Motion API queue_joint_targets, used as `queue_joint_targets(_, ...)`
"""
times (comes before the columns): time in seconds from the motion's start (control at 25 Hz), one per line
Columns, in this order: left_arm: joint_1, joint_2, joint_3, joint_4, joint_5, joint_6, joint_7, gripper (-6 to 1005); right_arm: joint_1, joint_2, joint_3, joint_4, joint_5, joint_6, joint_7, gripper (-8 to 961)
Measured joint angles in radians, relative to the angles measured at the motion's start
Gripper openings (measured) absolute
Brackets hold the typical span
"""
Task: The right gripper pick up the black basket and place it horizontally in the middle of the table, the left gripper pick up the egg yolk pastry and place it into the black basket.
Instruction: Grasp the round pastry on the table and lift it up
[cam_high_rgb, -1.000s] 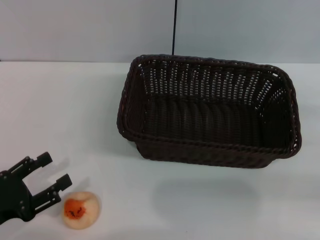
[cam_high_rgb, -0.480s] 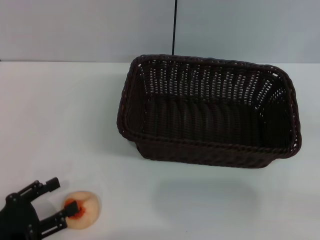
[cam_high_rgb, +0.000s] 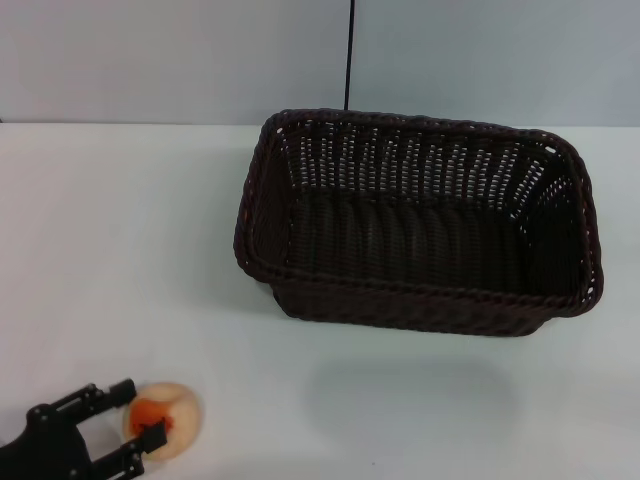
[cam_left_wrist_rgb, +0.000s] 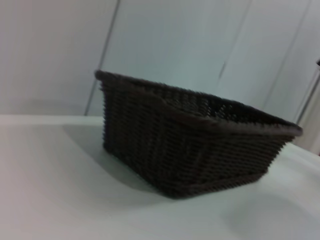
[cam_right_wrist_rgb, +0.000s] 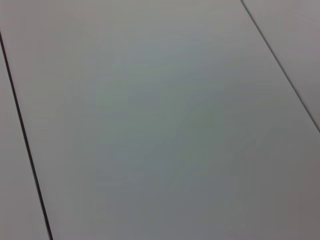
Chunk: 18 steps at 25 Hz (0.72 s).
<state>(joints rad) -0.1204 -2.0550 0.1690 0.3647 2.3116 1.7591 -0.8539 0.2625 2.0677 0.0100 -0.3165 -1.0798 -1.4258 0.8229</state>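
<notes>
Left gripper (cam_high_rgb: 139, 414) low at the near left corner of the table (cam_high_rgb: 120, 230), fingers spread, straddling the egg yolk pastry (cam_high_rgb: 166, 419) from its left side. One fingertip at the pastry's far edge, the other across its orange-red top; contact likely, not a closed grip. Pastry resting on the table, just to the right of the gripper's wrist.

Black basket (cam_high_rgb: 415, 225) upright, long axis lying across the table, well apart from the pastry, ahead and to the right. Pastry not yet placed in the basket. Left arm clearly the nearer one. Right gripper not in view; right wrist view taken up by a blank grey surface.

Against one second ago: gripper moved down and toward the near edge, from beside the pastry to around it. Pastry and basket unmoved.

Next, by judgement: closing on the pastry, then lifting toward the basket.
</notes>
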Motion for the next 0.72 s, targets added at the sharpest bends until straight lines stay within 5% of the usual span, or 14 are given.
queue_joint_targets(0.28, -0.017, 0.0, 0.04, 0.0, 0.003, -0.018, 0.001, 654, 0.002, 0.0, 0.001, 0.002, 0.0, 0.009, -0.001, 408)
queue_joint_targets(0.4, -0.025, -0.001, 0.04, -0.001, 0.003, -0.024, -0.003, 427, 0.002, 0.0, 0.001, 0.003, 0.0, 0.01, -0.001, 408)
queue_joint_targets(0.72, -0.038, 0.001, 0.041, -0.009, 0.003, -0.024, -0.011, 182, 0.007, 0.0, 0.001, 0.007, 0.0, 0.024, -0.022, 408)
